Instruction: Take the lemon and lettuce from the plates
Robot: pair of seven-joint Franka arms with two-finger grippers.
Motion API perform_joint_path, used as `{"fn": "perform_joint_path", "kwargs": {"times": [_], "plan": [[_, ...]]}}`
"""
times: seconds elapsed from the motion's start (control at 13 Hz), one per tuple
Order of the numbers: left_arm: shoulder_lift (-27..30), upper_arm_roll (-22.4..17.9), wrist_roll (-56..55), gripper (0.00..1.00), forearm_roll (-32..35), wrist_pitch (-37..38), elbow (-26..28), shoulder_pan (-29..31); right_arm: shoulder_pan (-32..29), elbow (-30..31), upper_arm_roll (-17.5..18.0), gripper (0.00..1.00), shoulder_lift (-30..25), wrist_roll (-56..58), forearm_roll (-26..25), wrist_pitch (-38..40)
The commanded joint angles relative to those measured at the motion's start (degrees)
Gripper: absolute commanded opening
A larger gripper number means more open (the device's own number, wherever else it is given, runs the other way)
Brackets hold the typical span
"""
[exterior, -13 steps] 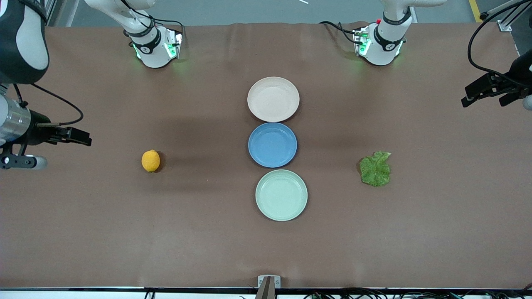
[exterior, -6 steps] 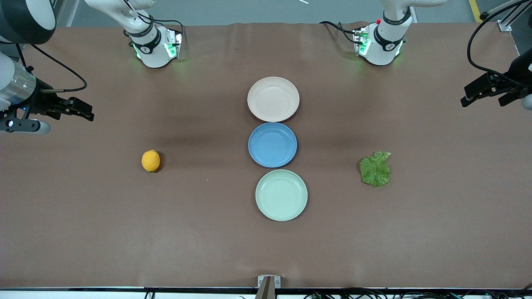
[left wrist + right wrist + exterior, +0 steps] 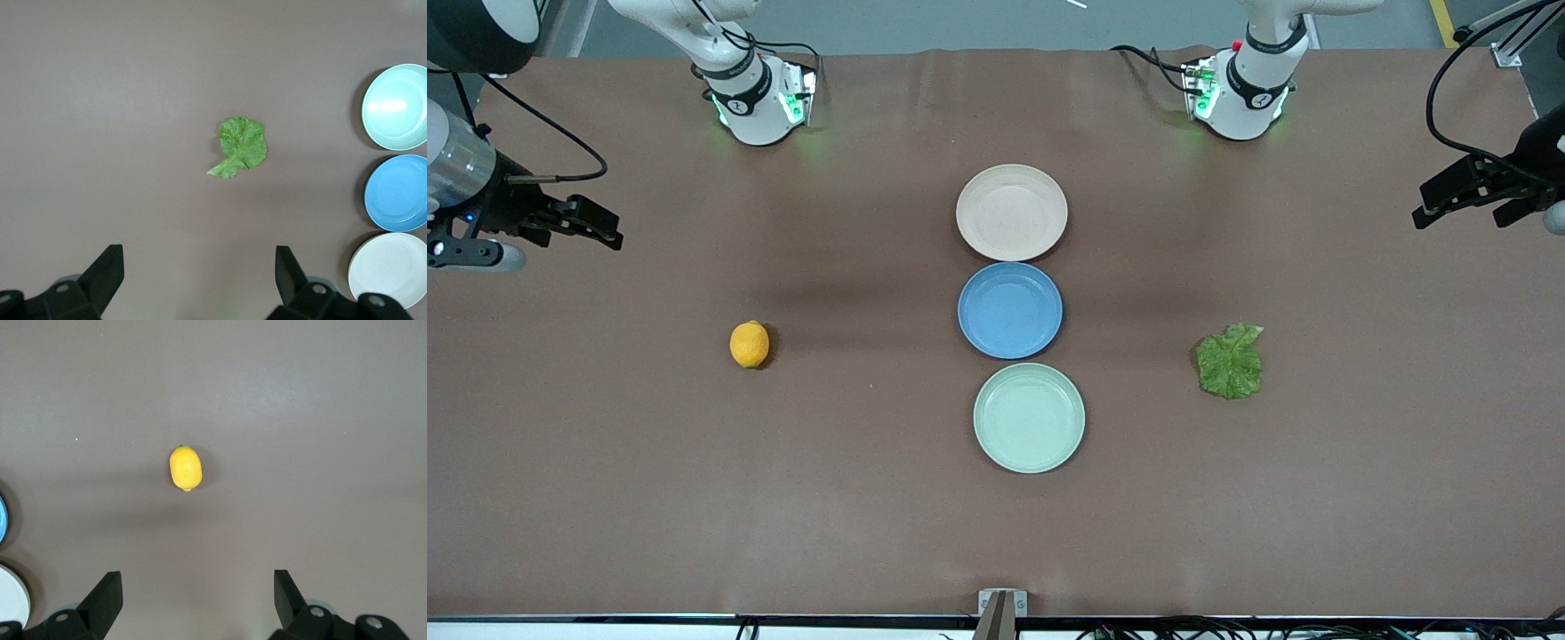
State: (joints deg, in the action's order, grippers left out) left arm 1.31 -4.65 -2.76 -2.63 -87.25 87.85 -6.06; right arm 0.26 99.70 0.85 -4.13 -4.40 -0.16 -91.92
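Note:
The lemon [image 3: 749, 344] lies on the bare brown table toward the right arm's end, also in the right wrist view [image 3: 185, 468]. The lettuce [image 3: 1230, 361] lies flat on the table toward the left arm's end, also in the left wrist view [image 3: 240, 146]. The beige-pink plate [image 3: 1011, 212] and the mint green plate [image 3: 1029, 417] stand empty in the middle row. My right gripper [image 3: 596, 227] is open and empty, high over the table's edge. My left gripper [image 3: 1458, 194] is open and empty, high over the other edge.
A blue plate [image 3: 1009, 309] stands empty between the two task plates, touching both. The three plates show at the edge of the left wrist view, the mint one [image 3: 396, 107] among them. The arm bases stand along the table's farthest edge.
My right gripper has risen and drawn away from the lemon toward the robots' side of the table. The left arm, lemon, lettuce and plates have not moved.

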Motion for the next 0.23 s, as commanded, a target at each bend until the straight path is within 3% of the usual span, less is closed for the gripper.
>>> {"fn": "perform_joint_path", "kwargs": {"times": [0.0, 0.15], "plan": [[-0.35, 0.34, 0.21, 1.0, 0.78, 1.21, -1.36, -0.36, -1.22, 2.07, 0.73, 1.0, -3.17, 0.27, 0.95, 0.25], [-0.35, 0.34, 0.21, 1.0, 0.87, 1.12, -1.36, -0.27, -1.22, 2.16, 0.73, 1.0, -3.17, 0.27, 0.95, 0.07]]}}
